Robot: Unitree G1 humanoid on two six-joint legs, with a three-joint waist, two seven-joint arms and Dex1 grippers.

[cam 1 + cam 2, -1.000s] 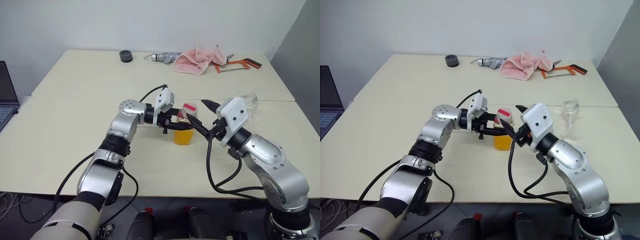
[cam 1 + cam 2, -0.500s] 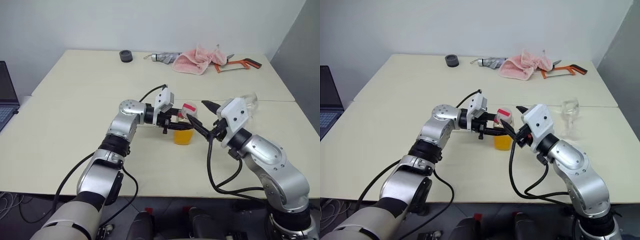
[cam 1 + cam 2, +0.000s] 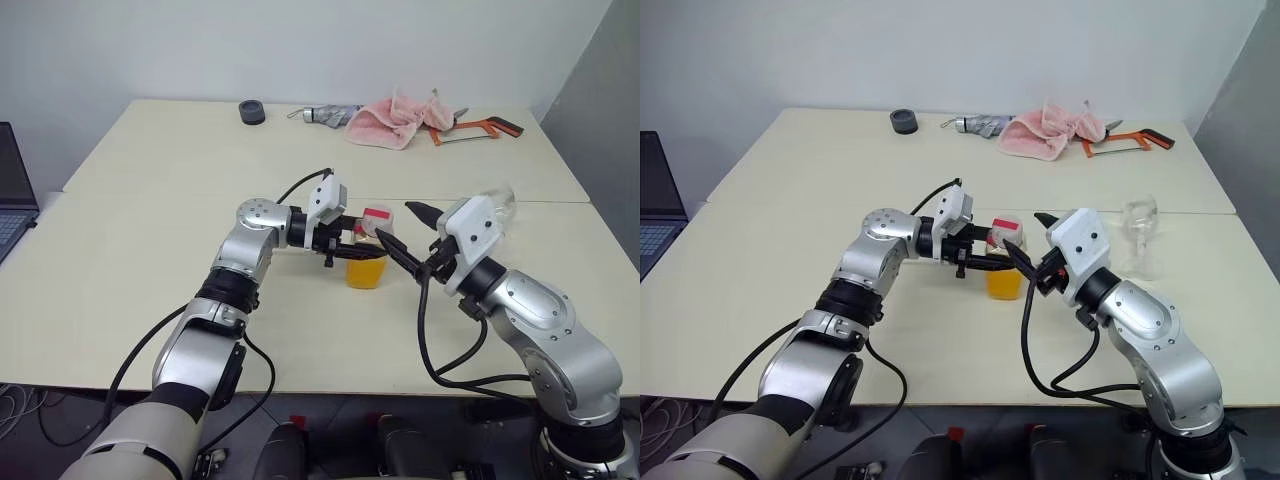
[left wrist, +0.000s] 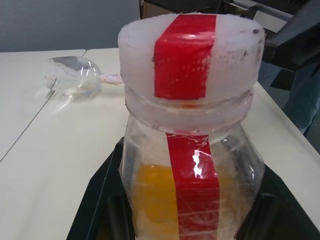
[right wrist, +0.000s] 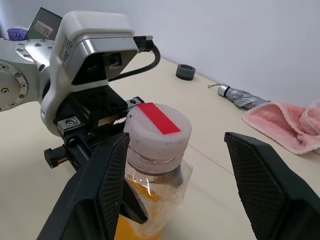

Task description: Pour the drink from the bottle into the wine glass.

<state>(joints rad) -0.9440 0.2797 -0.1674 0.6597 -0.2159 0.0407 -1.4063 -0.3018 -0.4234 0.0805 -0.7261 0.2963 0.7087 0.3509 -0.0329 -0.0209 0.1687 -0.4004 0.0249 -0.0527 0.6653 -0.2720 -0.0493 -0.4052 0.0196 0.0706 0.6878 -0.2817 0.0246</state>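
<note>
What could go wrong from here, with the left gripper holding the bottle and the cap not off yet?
1. The right gripper stands open just short of the cap; if it closes off-centre, it may slip instead of turning it.
2. The left gripper is shut on the bottle, whose thin walls already look creased; twisting could spin or squash it, spilling the drink.
3. The wine glass lies just beyond the right arm and could be knocked.

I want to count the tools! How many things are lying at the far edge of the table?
4, in a row: a black ring, a folded umbrella, a pink towel, and an orange-handled saw partly under the towel, which may hide more.
</note>
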